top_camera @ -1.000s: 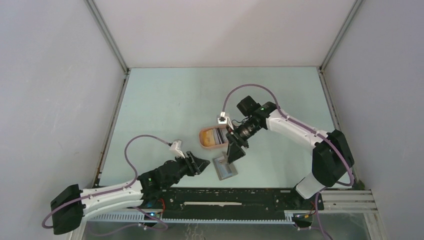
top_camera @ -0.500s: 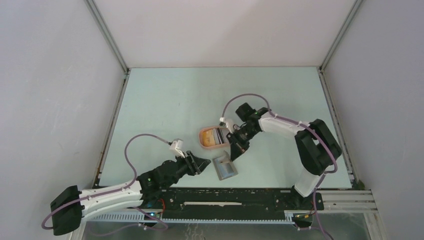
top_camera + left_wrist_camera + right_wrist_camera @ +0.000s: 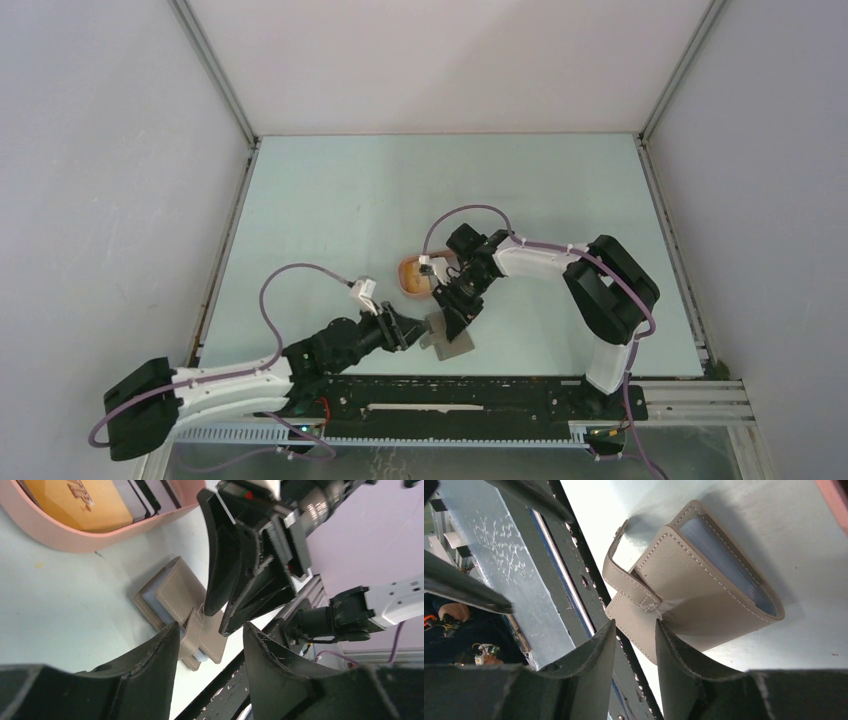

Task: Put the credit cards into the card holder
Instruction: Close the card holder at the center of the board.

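Note:
The card holder (image 3: 456, 346) lies folded shut near the table's front edge, a grey stitched wallet (image 3: 704, 595) with its strap tab (image 3: 631, 587) sticking out past the flap's edge. My left gripper (image 3: 210, 626) is open, its tips just short of the tab side. From above, my right gripper (image 3: 635, 623) comes down on the card holder with a narrow gap between its jaws and one fingertip against the flap by the tab. The credit cards, one yellow-orange (image 3: 70, 500) and others dark with stripes (image 3: 145, 492), lie in the peach tray (image 3: 75, 532).
The peach oval tray (image 3: 408, 272) sits just behind the card holder, partly under the right arm. The black base rail (image 3: 480, 385) runs along the near edge, right beside the wallet. Grey walls enclose the table on three sides.
My right gripper came down from beside the tray onto the card holder, its jaws closing partly. My left arm slid slightly right, its tips still by the card holder.

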Controlling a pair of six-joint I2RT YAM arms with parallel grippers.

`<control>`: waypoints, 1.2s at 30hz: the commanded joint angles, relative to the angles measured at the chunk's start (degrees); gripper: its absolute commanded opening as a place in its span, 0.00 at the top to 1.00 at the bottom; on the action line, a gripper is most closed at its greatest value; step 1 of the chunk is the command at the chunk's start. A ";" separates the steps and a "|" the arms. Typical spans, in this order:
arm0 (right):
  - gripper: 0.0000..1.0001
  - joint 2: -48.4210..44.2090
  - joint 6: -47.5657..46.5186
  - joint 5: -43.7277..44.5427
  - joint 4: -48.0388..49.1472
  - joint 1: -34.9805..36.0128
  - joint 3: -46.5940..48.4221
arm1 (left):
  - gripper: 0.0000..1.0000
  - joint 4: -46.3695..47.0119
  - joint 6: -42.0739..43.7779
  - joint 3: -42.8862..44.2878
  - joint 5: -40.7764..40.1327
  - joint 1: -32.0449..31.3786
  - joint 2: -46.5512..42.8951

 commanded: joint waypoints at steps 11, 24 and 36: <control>0.54 1.48 -1.22 2.02 -0.26 -2.41 1.85 | 0.56 11.16 1.70 10.89 4.82 -0.84 27.24; 0.34 -1.33 -1.93 4.59 -0.34 -8.28 0.61 | 0.70 3.17 -0.94 6.63 2.11 -0.93 30.84; 0.28 5.94 0.94 -2.43 -1.48 -6.92 2.48 | 0.72 3.03 -0.80 7.99 2.61 -1.24 33.25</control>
